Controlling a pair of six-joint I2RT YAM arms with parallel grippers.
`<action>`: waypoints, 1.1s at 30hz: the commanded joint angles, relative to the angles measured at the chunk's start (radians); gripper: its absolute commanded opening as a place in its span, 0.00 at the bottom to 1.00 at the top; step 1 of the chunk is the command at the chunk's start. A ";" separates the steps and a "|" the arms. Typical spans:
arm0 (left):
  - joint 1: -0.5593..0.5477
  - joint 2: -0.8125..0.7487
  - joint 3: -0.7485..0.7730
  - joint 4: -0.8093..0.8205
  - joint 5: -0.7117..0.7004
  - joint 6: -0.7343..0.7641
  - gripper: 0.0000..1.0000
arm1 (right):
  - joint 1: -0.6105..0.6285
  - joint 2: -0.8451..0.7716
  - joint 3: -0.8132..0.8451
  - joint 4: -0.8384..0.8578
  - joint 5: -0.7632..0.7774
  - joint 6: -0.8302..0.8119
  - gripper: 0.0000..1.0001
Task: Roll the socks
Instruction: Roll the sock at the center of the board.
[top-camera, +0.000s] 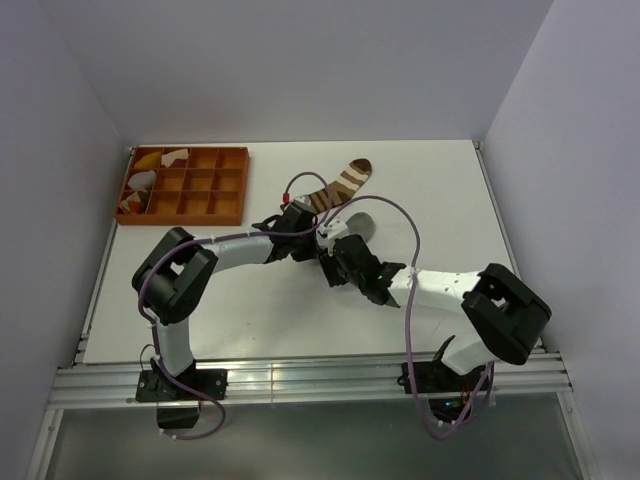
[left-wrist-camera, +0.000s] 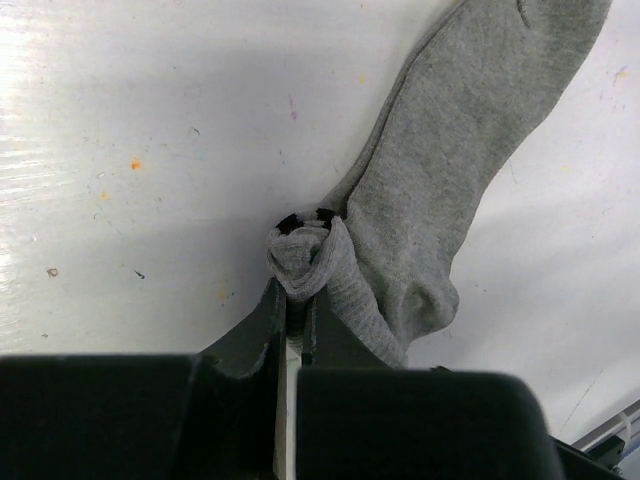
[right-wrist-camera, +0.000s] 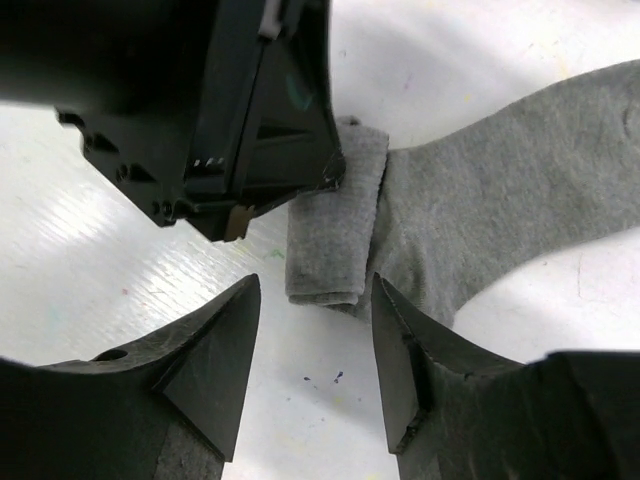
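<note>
The grey sock (left-wrist-camera: 470, 130) lies on the white table, its near end rolled into a small bundle (right-wrist-camera: 335, 225). My left gripper (left-wrist-camera: 297, 295) is shut on that rolled end. In the right wrist view the left gripper (right-wrist-camera: 250, 110) comes in from above onto the roll. My right gripper (right-wrist-camera: 315, 290) stands open just short of the roll, with nothing between its fingers. From the top view, both grippers meet mid-table, left (top-camera: 315, 236) and right (top-camera: 335, 252), hiding most of the grey sock (top-camera: 360, 223). The brown sock with white stripes (top-camera: 340, 185) lies flat just beyond them.
An orange compartment tray (top-camera: 215, 185) sits at the back left of the table, with yellow and white cloth pieces (top-camera: 150, 175) in its left cells. The two arms cross the middle of the table (top-camera: 450, 200).
</note>
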 joint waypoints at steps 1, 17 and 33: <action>-0.005 0.025 0.021 -0.087 -0.017 0.041 0.00 | 0.043 0.047 0.035 0.056 0.097 -0.068 0.54; -0.004 0.022 0.018 -0.077 0.022 0.033 0.00 | 0.155 0.182 0.084 0.087 0.288 -0.132 0.54; 0.009 -0.040 -0.031 -0.028 0.012 -0.005 0.15 | 0.161 0.231 0.099 0.023 0.223 -0.042 0.00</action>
